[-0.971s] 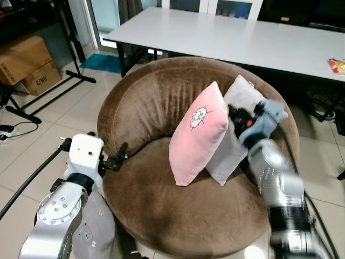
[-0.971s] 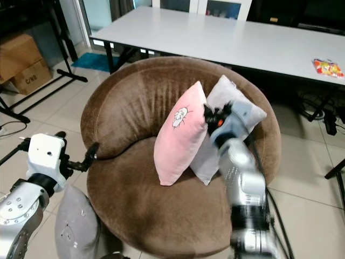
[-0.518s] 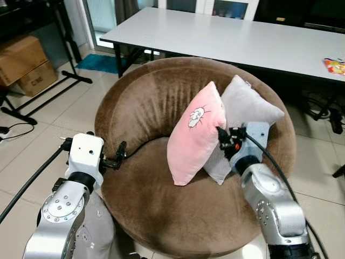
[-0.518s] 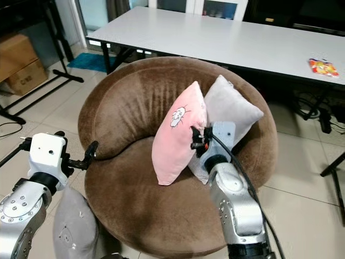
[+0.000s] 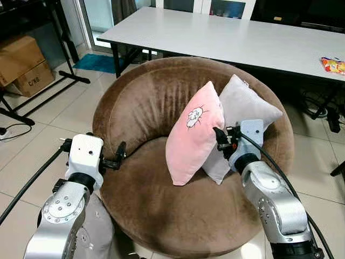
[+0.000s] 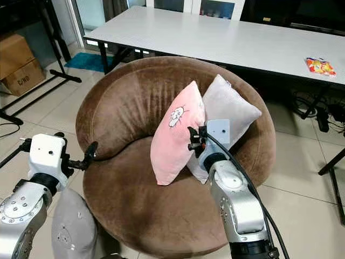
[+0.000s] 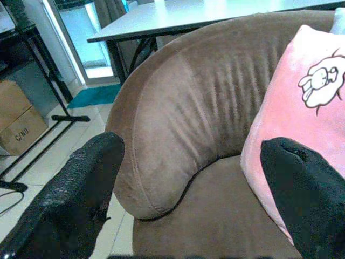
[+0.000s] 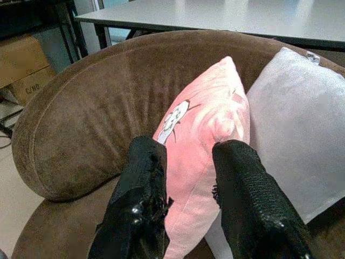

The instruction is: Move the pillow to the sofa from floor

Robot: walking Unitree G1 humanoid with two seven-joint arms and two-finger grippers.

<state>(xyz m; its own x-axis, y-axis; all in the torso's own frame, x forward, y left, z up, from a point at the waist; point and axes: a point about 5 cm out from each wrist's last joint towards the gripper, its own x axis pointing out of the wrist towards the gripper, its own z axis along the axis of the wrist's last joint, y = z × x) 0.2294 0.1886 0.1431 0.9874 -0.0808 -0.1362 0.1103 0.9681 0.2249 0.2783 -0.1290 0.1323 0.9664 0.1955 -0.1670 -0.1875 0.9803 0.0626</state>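
Note:
A pink pillow (image 5: 194,135) with a cartoon print stands upright on the round brown sofa (image 5: 145,102), leaning against a light grey pillow (image 5: 245,105). Another grey pillow (image 6: 73,232) lies on the floor beside the sofa's left front, partly hidden under my left arm. My right gripper (image 5: 218,137) is open at the pink pillow's right edge; in the right wrist view its fingers (image 8: 145,178) frame the pillow with a gap. My left gripper (image 5: 119,154) is held open at the sofa's left rim, holding nothing.
A long white table (image 5: 242,38) stands behind the sofa, with a snack packet (image 5: 334,65) at its right end. Cardboard boxes (image 5: 24,62) and a black stand's legs (image 5: 54,81) are at the left. A cable (image 5: 13,129) lies on the tiled floor.
My right arm has drawn back and lowered from the grey pillow's top to the pink pillow's right edge. The left arm has stayed put. The camera shifted slightly.

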